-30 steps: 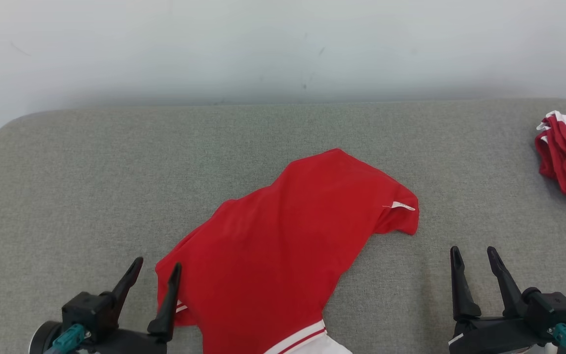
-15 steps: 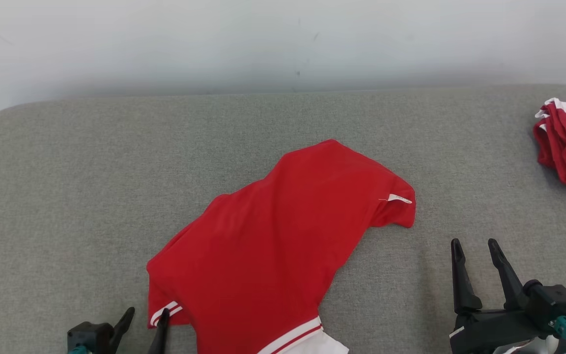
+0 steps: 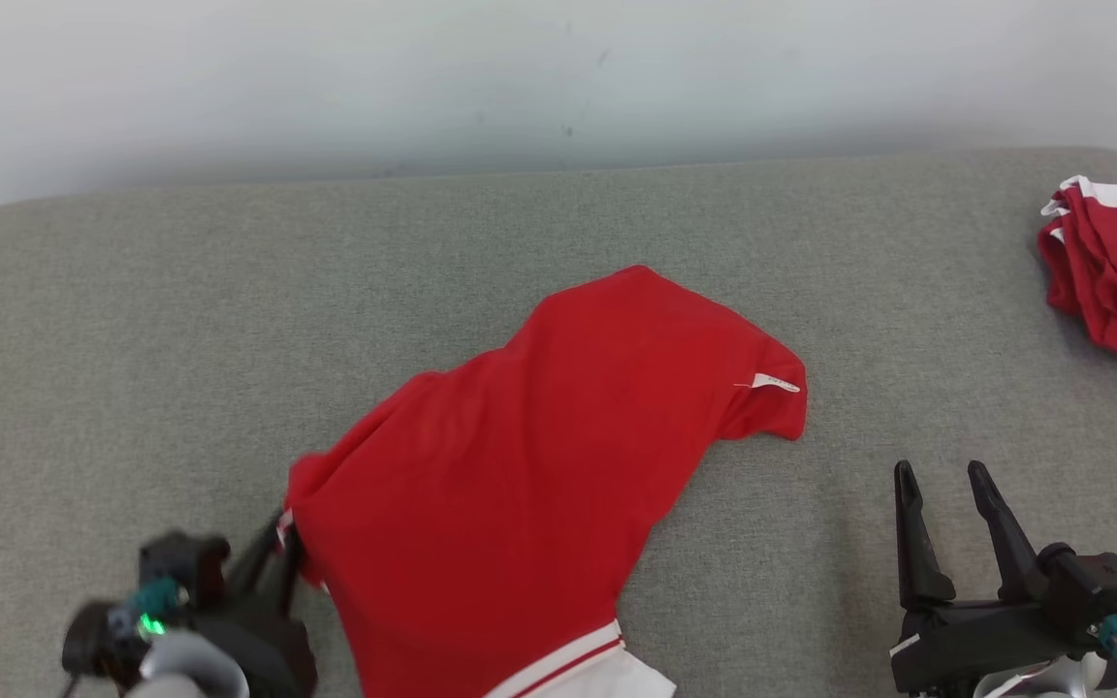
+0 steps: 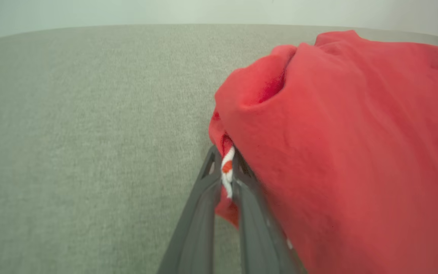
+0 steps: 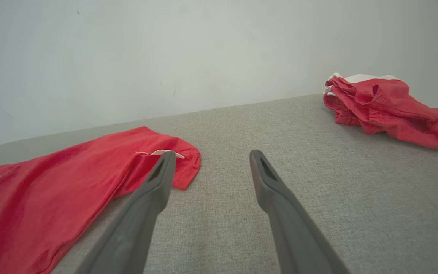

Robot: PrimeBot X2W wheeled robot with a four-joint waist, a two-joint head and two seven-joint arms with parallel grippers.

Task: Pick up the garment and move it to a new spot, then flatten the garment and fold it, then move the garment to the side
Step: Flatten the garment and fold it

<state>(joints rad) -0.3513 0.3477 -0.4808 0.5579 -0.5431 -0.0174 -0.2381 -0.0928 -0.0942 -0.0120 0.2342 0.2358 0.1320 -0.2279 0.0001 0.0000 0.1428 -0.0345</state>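
Red garment (image 3: 539, 465) lies across the middle of the grey pad (image 3: 132, 339), its near left corner bunched; the left gripper (image 3: 277, 557), blurred in the head view, meets that corner; the left wrist view gives the detail, fingers (image 4: 200, 213) pressed together on the red-and-white hem (image 4: 227, 167); the right gripper (image 3: 946, 485) stands spread, empty, just right of the garment; the right wrist view shows a rumpled red heap (image 5: 382, 102) far right, well apart.

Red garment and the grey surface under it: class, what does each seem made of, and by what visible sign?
Red garment: soft matte knit fabric, perhaps cotton or polyester; it drapes and creases.
Grey surface: flecked, matte woven cloth, probably padded; its corners are rounded.
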